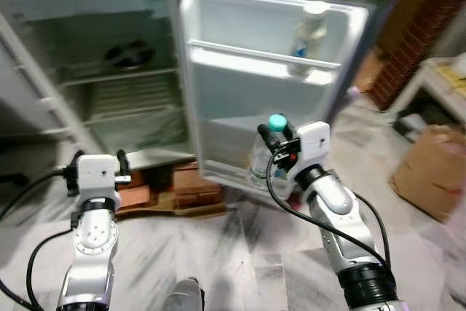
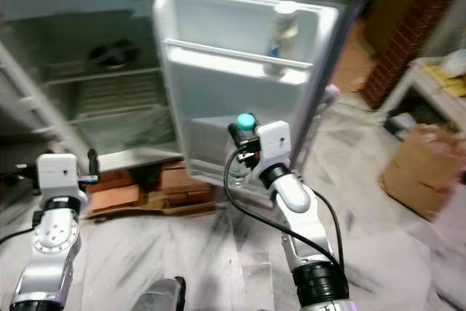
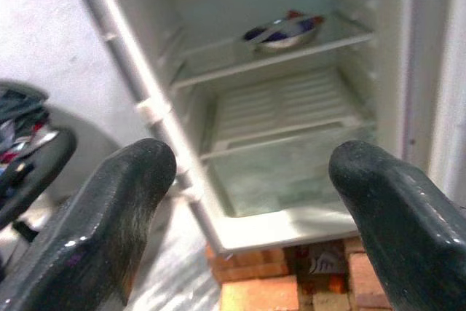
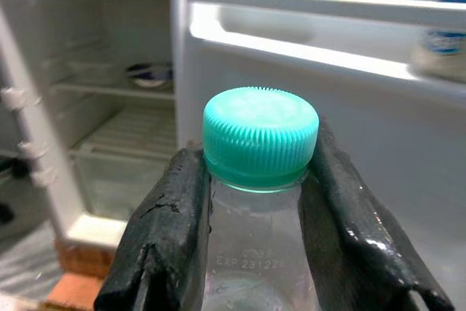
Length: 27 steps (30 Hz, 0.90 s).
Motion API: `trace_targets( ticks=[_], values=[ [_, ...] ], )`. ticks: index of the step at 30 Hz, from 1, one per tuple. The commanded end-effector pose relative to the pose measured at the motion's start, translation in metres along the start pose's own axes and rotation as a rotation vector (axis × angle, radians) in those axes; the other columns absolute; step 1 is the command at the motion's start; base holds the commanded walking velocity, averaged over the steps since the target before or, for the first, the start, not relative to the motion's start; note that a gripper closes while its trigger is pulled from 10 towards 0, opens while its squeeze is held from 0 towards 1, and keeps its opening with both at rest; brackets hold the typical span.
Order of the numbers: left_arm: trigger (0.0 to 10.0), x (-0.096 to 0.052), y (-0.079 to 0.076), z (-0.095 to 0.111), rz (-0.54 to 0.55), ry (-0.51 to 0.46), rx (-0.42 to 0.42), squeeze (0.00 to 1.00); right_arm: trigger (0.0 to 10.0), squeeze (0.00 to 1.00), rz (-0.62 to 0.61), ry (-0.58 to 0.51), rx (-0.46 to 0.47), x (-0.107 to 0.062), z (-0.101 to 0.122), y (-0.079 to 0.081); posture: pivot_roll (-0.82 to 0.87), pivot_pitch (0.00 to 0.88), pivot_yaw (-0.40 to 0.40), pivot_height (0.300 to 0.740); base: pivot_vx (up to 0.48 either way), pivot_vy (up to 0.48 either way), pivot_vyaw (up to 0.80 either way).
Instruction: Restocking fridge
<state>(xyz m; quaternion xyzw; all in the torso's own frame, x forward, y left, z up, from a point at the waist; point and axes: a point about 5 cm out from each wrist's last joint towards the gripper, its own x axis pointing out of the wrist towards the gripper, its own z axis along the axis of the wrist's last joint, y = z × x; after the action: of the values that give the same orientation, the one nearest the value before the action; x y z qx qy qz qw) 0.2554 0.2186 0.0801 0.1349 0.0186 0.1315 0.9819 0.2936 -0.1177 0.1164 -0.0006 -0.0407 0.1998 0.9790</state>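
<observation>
- Left pincer (image 1: 122, 166): fingers spread wide, holding nothing, facing the open fridge (image 1: 109, 71).
- Right pincer (image 4: 251, 202): clamped below the teal cap of an upright bottle (image 1: 271, 147), with the door's lower shelf (image 1: 237, 172) directly ahead and nearest this arm.

upper-shelf bottle (image 1: 309, 38): blurred, label unreadable | held bottle (image 4: 256, 253): base cut off | cardboard box (image 1: 431, 170): cropped

Bright daylight, glare on the fridge door (image 1: 277, 63), motion-blurred edges.
</observation>
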Motion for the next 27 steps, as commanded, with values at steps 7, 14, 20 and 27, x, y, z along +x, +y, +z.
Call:
trace_targets(
  ticks=[7, 14, 20, 27],
  values=[
    [10.0, 0.0010, -0.0016, 0.0032, -0.041, -0.019, 0.004, 0.00, 10.0, 0.00, -0.056, -0.022, 0.006, -0.0009, 0.0033, -0.0067, 0.15, 0.055, -0.064, 0.740, 0.000, 0.291, 0.23],
    [10.0, 0.0018, -0.0018, 0.0048, -0.061, -0.034, 0.002, 0.00, 10.0, 0.00, -0.060, -0.030, 0.014, -0.0003, 0.0044, -0.0061, 0.15, 0.055, -0.062, 0.740, 0.106, 0.425, 0.00],
    [10.0, 0.0008, -0.0052, 0.0062, -0.090, -0.046, 0.003, 0.00, 10.0, 0.00, -0.067, -0.025, 0.008, 0.0002, 0.0038, -0.0067, 0.14, 0.057, -0.064, 0.740, 0.264, 0.400, 0.00],
    [10.0, 0.0007, -0.0069, 0.0050, -0.100, -0.031, -0.022, 0.00, 10.0, 0.00, -0.082, -0.018, 0.001, 0.0011, 0.0034, -0.0103, 0.14, 0.058, -0.064, 0.740, 0.359, 0.318, 0.00]
  ],
)
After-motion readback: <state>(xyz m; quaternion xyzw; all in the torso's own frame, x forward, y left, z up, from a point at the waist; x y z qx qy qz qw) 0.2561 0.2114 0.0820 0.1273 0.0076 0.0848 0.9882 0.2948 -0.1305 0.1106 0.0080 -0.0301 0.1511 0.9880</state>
